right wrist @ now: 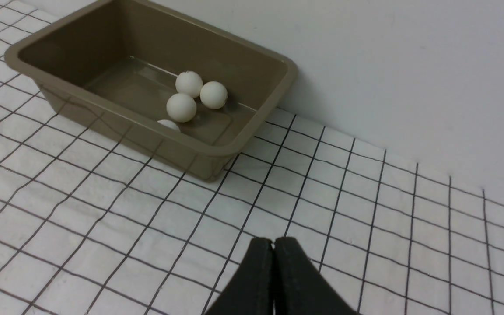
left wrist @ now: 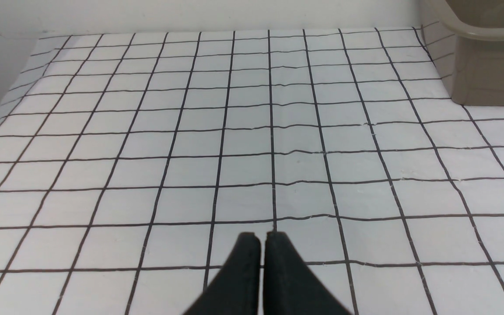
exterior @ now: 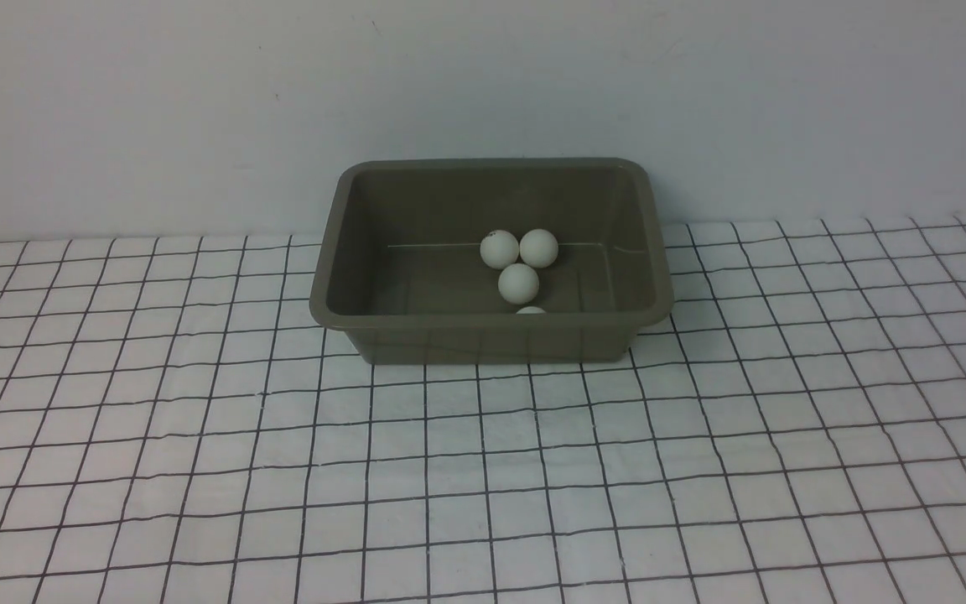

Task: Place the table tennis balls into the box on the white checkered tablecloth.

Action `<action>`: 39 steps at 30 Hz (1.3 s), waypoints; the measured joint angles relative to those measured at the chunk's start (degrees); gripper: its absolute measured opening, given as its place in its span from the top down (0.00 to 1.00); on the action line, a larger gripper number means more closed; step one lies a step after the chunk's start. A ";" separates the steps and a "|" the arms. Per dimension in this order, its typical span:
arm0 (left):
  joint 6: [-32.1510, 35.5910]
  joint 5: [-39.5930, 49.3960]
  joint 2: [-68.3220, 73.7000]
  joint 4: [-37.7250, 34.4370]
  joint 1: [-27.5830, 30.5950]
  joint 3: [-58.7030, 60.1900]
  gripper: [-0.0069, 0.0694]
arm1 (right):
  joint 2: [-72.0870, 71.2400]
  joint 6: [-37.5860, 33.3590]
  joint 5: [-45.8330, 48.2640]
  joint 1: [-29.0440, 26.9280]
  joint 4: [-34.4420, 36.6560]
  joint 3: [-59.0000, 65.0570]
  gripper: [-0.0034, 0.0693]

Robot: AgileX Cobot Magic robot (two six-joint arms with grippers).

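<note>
left pincer (left wrist: 262,238) together, right pincer (right wrist: 274,244) together, both over checkered cloth (exterior: 449,470); four white balls (exterior: 518,284) inside olive-brown tub (exterior: 491,340), one partly hidden by near rim.

The left gripper (left wrist: 263,236) had smooth, near-black jaws, wedge-shaped and tapering to narrow, blunt ends. The right gripper (right wrist: 273,240) matched it, equally dark and plain, with straight inner edges.
</note>
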 joint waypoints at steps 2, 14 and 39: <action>0.00 0.00 0.00 0.00 0.00 0.00 0.91 | -0.61 0.76 -1.73 0.00 0.00 2.44 0.97; 0.00 0.00 0.00 0.00 0.00 0.00 0.91 | -0.93 1.15 -0.21 0.00 0.00 6.96 0.97; 0.00 0.00 0.00 0.00 0.00 0.00 0.91 | -19.97 2.41 -13.12 -23.36 10.12 26.24 0.98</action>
